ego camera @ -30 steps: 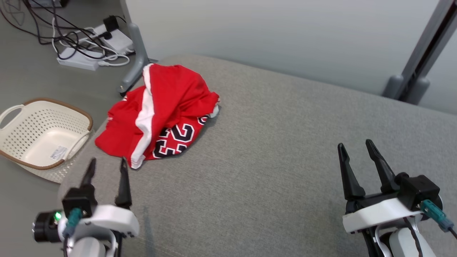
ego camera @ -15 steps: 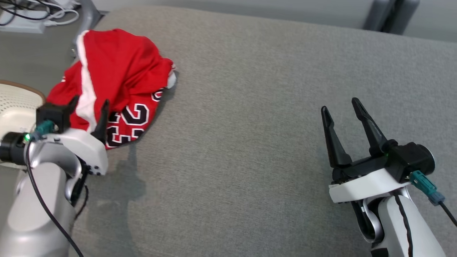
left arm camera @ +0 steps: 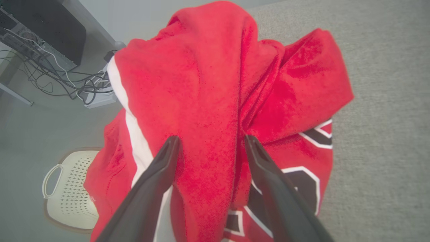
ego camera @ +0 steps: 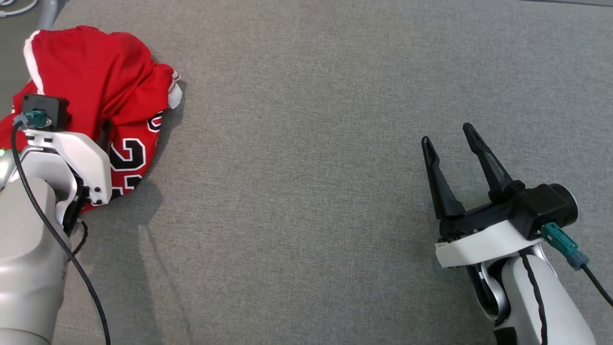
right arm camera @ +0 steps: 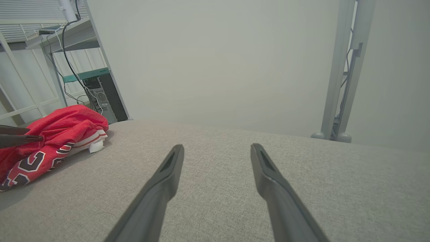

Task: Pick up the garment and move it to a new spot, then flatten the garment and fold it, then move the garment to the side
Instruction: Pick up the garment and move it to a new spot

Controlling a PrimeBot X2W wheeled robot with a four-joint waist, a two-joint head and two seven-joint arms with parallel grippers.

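Straddling a fold of the garment (left arm camera: 208, 77) at far left, the left gripper (left arm camera: 211, 137) is spread wide, nothing gripped; pickup step; closing is judged needed next.

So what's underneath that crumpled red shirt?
The red garment lies bunched on the grey cushion near its edge, with a white basket on the floor beside it. Whatever lies beneath its folds is covered.

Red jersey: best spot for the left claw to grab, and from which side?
Take the raised central fold of the red jersey, probably coming from above. It lies crumpled in a heap on the grey cushion, and that ridge stands proud, so there is loose cloth to pinch. The open left claw straddles it.
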